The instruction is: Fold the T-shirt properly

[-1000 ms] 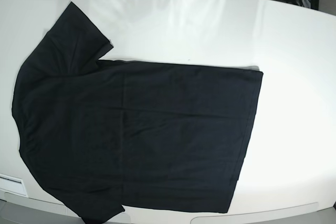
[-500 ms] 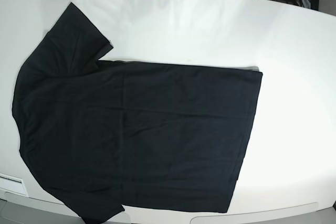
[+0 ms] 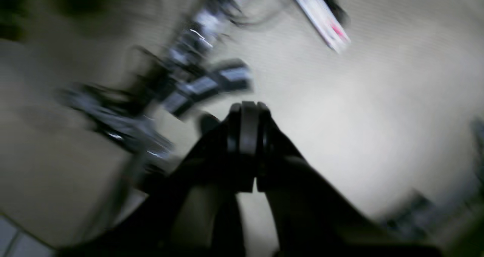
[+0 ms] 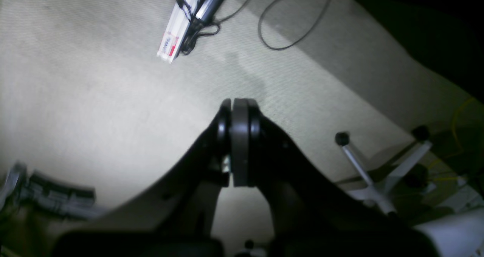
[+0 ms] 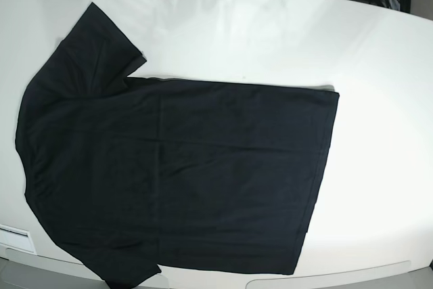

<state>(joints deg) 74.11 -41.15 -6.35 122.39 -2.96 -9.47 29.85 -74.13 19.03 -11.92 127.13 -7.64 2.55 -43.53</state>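
We see the large plain black short-sleeved T-shirt (image 5: 176, 174) spread flat, unfolded, across the glossy white surface (image 5: 379, 65); both arms' fingers (image 3: 244, 136) (image 4: 239, 136) are pressed together, holding nothing, off the surface.

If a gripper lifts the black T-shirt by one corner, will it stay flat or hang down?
The T-shirt would probably hang limp: it lies spread flat on the white table with soft creases, like thin cloth. It likely weighs little for its area. On that glossy tabletop, a push may slide or bunch it rather than move it whole.
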